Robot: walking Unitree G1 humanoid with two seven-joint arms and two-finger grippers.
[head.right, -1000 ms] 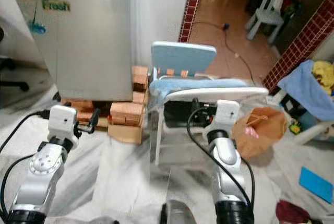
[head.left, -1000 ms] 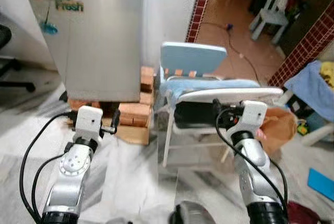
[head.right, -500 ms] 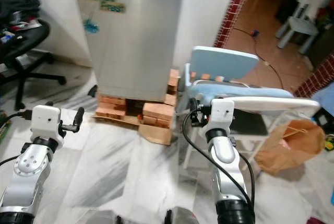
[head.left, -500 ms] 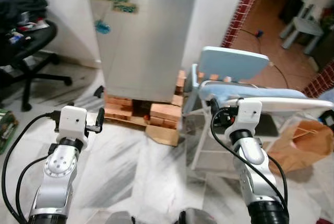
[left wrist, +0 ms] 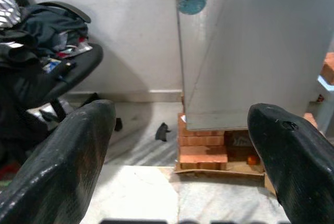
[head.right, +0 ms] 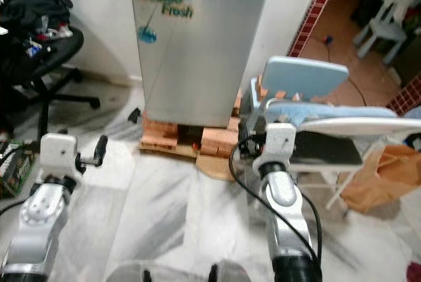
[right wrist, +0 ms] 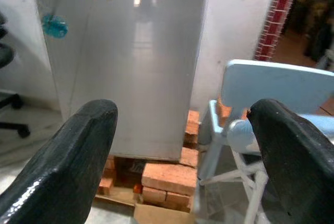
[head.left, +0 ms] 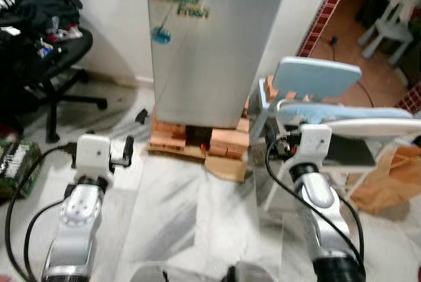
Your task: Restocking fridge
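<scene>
The fridge (head.left: pixel 210 45) stands shut on bricks (head.left: pixel 227 144) against the wall, a chair (head.left: pixel 316 91) beside it. Left gripper (left wrist: pixel 177 145) and right gripper (right wrist: pixel 180 145) are spread and hold nothing. Stock is unseen; progress undeterminable.

Two silver jointed arms end in white boxy wrist housings, looped by black cables. The left gripper (left wrist: pixel 180 172) and right gripper (right wrist: pixel 182 166) have thick, matte black, finely textured fingers (left wrist: pixel 62 166).

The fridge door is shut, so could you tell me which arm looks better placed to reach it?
Probably the left: its open tool faces the fridge across bare floor, while the right tool sits close beside the blue chair.
</scene>
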